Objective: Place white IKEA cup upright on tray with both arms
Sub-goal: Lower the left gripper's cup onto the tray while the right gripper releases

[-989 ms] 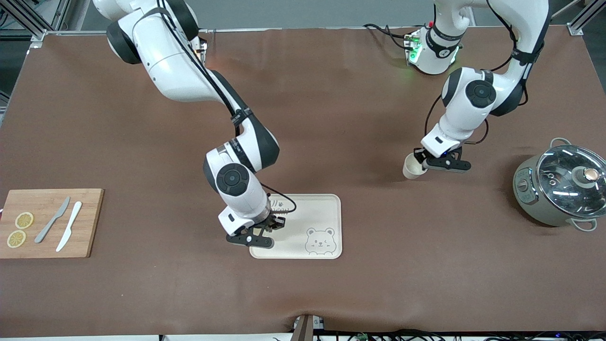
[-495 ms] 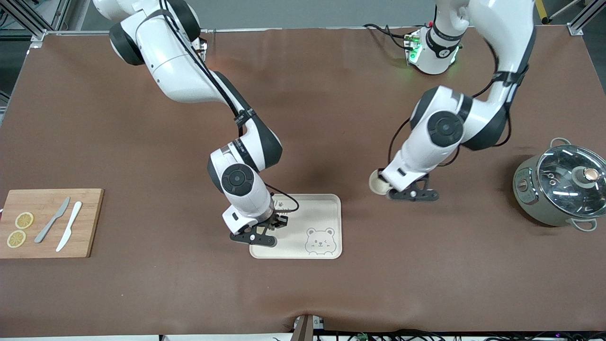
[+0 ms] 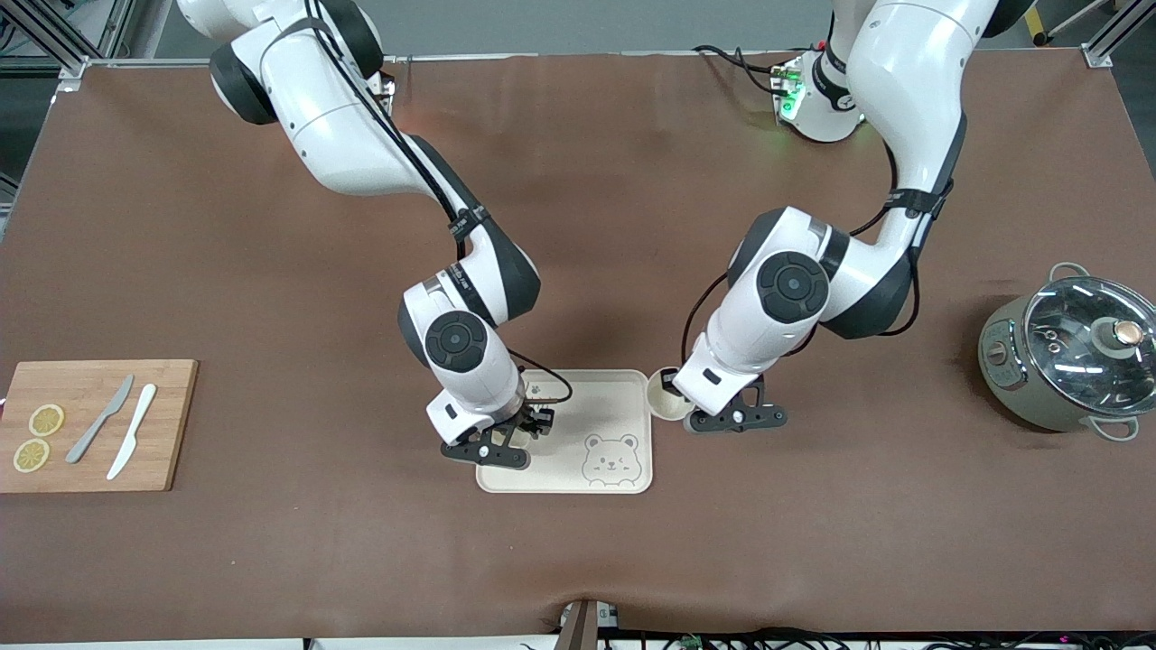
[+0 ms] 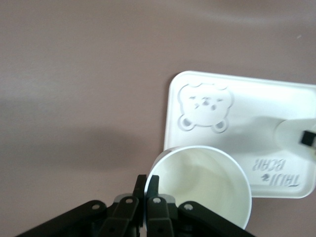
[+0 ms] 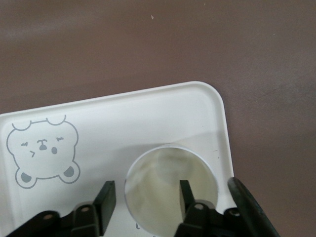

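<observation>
My left gripper [image 3: 684, 413] is shut on the rim of a white cup [image 3: 666, 404] and holds it upright, just over the edge of the cream bear tray [image 3: 587, 397] that faces the left arm's end. In the left wrist view the fingers [image 4: 154, 183] pinch the cup wall [image 4: 202, 182] over the tray [image 4: 256, 113]. My right gripper [image 3: 528, 424] is over the tray's lettered end. In the right wrist view it [image 5: 145, 190] is open astride the wall of a second white cup [image 5: 170, 217] standing on the tray [image 5: 123, 118], one finger inside, one outside.
A wooden cutting board [image 3: 167, 424] with two lemon slices and two knives lies at the right arm's end of the table. A grey pot with a glass lid [image 3: 1066, 361] stands at the left arm's end.
My left arm has carried its cup from nearer the left arm's end of the table to the tray's edge. My right gripper has stayed almost still over the tray.
</observation>
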{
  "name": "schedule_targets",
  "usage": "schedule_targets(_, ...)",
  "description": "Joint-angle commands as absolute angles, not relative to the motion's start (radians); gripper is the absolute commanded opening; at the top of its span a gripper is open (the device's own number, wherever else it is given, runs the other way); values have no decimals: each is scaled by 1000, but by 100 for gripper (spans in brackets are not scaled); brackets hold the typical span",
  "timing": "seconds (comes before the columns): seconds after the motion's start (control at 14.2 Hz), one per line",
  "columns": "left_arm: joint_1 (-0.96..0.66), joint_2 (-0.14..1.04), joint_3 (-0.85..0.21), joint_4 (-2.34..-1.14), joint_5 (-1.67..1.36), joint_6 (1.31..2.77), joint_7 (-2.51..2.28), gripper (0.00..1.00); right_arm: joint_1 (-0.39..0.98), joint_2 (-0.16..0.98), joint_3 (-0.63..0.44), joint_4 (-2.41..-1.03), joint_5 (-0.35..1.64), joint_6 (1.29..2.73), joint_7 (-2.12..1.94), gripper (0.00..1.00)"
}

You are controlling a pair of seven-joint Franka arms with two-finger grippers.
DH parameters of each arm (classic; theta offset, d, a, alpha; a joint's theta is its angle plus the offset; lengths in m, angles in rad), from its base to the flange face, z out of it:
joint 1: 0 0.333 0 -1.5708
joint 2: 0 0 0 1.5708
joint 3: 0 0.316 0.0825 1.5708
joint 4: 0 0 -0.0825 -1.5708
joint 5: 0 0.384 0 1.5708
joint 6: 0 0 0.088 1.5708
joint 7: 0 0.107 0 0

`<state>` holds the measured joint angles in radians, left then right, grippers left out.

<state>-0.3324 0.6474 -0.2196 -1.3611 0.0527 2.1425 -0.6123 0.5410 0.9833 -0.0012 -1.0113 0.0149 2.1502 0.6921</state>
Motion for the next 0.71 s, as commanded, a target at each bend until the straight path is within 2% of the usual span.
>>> schedule_targets(0.0, -383, 725, -207, -1258, 48, 2170, -656, 0, 543, 967, -2, -982, 0, 2128, 710, 78)
schedule_targets(0.28, -477, 788, -138, -1253, 48, 2351, -707, 0, 511, 899, -6, -982, 6, 2076, 727, 83)
schedule_targets(0.42, -543, 827, -75, -1253, 46, 2414, -725, 0, 464, 881, -6, -982, 3, 2040, 721, 88)
schedule_targets(0.57, -577, 865, -49, -1253, 46, 2460, -736, 0, 419, 845, -6, -982, 5, 2013, 713, 100)
schedule_targets(0.64, -580, 876, -49, -1253, 46, 2467, -742, 0, 396, 827, -5, -982, 9, 2013, 694, 100)
